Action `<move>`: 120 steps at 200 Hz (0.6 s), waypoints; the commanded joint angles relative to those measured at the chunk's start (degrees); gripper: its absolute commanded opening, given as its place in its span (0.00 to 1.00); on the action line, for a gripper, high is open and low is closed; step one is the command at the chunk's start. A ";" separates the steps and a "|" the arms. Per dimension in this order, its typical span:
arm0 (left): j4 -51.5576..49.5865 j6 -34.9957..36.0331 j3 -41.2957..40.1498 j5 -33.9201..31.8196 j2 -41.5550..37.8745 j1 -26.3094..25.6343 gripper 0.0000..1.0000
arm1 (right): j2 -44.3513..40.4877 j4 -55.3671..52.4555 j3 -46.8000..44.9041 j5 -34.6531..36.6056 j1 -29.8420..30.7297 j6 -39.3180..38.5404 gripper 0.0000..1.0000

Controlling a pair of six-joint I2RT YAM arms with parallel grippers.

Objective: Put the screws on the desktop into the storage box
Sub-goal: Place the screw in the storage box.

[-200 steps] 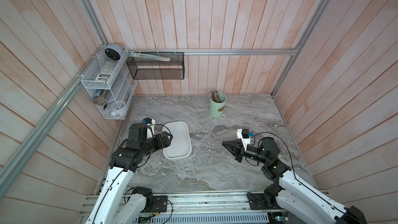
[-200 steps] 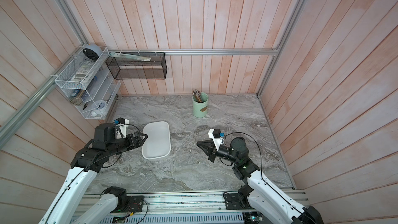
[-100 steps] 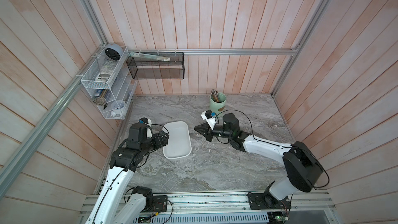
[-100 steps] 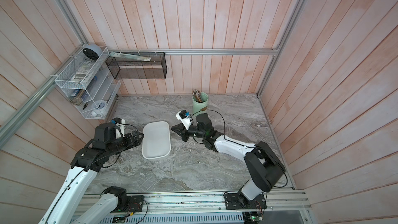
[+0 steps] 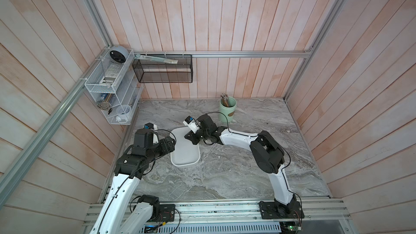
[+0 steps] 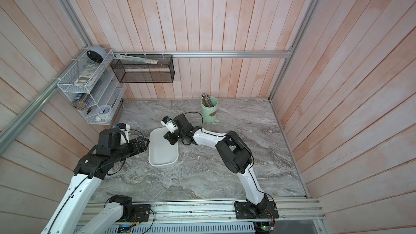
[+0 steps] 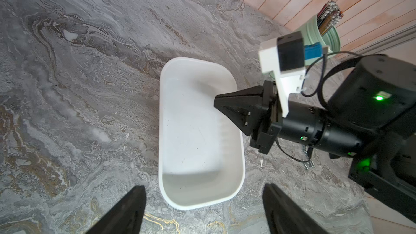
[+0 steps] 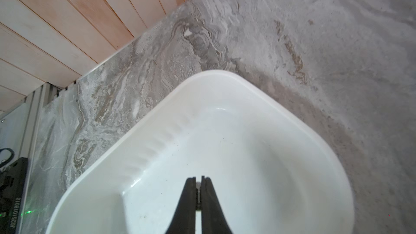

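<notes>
1. Since a second ago my right arm has swung across from its own side of the desktop (image 7: 78, 86). The right gripper (image 8: 198, 180) now hangs over the storage box (image 8: 258, 154). The left arm has barely shifted.
2. The right wrist view shows the jaws pinched almost together on one tiny silvery screw (image 8: 198, 187), held at the very tips above the white floor of the box. I see no screws inside the box yet.
3. A few loose screws (image 7: 308, 165) lie on the marble beside the box, under my right forearm.
4. In the left wrist view the right gripper sits just inside the box's long wall on my right arm's side, not over the middle.
5. The left gripper (image 7: 203, 186) is spread wide and empty, poised near the box's end closest to it; I can't tell whether it touches.
6. My worries from here:
   - If I release this close to the wall, the screw could strike the rim or bounce out of the shallow tub and vanish against the veined marble.
   - The screw may cling to one pad when the jaws part.
   - If the forearm or its cable drops on the way back, it could scatter the loose screws.
   - The left gripper could nudge the box.
</notes>
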 commanded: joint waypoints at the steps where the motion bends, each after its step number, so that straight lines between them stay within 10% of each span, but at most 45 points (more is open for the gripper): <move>1: -0.24 -0.18 -0.39 -0.45 0.16 0.46 0.87 | 1.98 -9.22 5.80 3.71 0.62 -1.23 0.00; 120: -0.35 -0.28 -0.37 -0.39 0.92 1.25 0.88 | 13.46 -23.80 26.81 9.40 1.46 -1.43 0.23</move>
